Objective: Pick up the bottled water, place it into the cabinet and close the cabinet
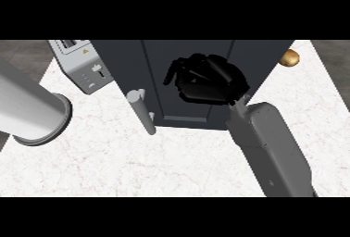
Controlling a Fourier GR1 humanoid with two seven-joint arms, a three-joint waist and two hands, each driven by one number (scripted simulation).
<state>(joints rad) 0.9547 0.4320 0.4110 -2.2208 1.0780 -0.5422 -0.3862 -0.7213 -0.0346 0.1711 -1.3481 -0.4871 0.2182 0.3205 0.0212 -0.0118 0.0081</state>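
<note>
head view looks steeply down on a white marble counter (171, 162), with the dark cabinet (164, 78) sitting top-middle of the frame. honestly the bottled water isn't visible anywhere here. it may be inside the cabinet or hidden under the hand, no way to tell which.

if it's a normal plastic bottle, it's probably lightish, smooth, a bit slippery and slightly squishy at the sides, so it'd want a wrap around the middle of the body rather than the cap. that's a guess, not something on show.

the right hand (205, 81) is over the cabinet front, upper middle of the frame, grey forearm coming up from the lower right. its fingers look curled in a dark bunch, but whether they wrap anything is impossible to make out. it sits beside the door panel, and a pale bar handle (142, 111) hangs just left of it.

the left hand doesn't show at all, only a fat pale cylinder standing on the counter at the left edge.

other stuff: toaster (85, 65) upper left behind the cabinet, and a small brownish round thing (290, 58) upper right.
</note>
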